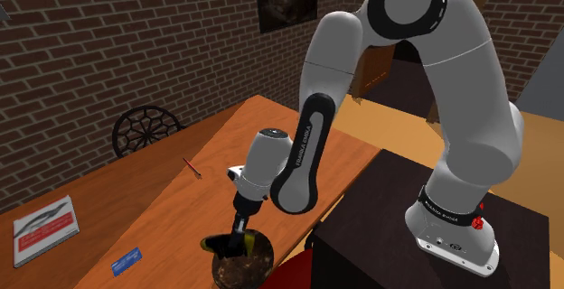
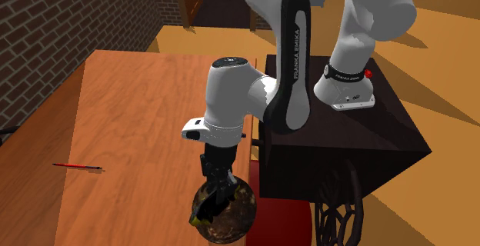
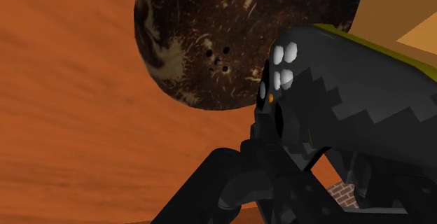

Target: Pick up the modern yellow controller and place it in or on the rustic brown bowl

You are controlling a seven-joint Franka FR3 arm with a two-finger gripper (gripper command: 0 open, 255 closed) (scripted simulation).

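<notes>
Controller (image 3: 350, 103), dark-bodied with a yellow edge and white buttons, clamped between the closed-down fingers of the tool (image 1: 242, 230). Held just above the dark brown, speckled bowl (image 3: 210, 33), partly over its rim. Low in the shoulder view's centre, at the near edge of the wooden bench (image 1: 172, 197). In the wrist view, pressed close against the fingers, bowl beyond.

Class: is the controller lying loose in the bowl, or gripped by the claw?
Gripped: the claw clasps the controller over the brown bowl; whether they touch, cannot tell.
</notes>
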